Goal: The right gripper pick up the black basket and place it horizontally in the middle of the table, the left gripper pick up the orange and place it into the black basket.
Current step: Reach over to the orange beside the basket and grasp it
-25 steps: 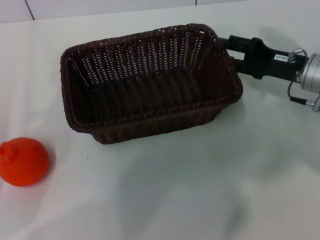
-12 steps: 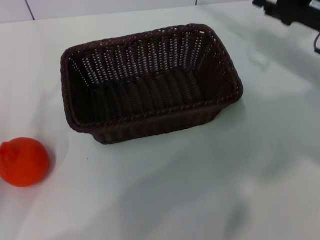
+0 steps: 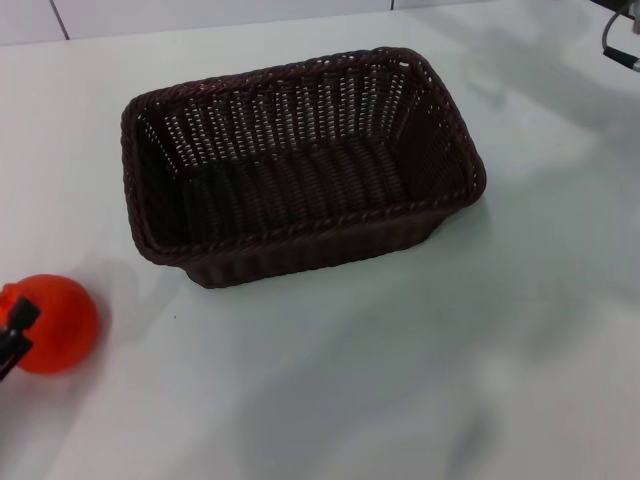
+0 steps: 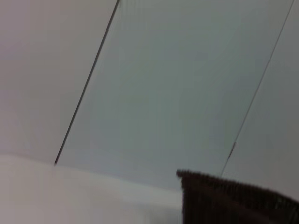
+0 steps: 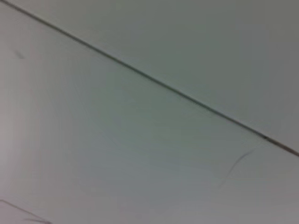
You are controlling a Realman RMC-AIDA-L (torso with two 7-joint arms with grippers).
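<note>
The black basket [image 3: 295,170] stands upright and empty in the middle of the white table [image 3: 400,360], its long side across the head view. One corner of the basket [image 4: 233,200] shows in the left wrist view. The orange [image 3: 55,322] lies on the table at the near left, apart from the basket. My left gripper [image 3: 14,325] reaches in from the left edge, and a black fingertip sits against the orange's left side. My right gripper is out of view; only a bit of its arm's cable [image 3: 620,50] shows at the far right corner.
A pale panelled wall with dark seams [image 4: 88,79] fills both wrist views [image 5: 154,79]. The table's far edge [image 3: 200,30] runs behind the basket.
My right gripper has let go of the basket's right end and drawn away up and to the right, out of view. My left gripper has come in at the left edge beside the orange.
</note>
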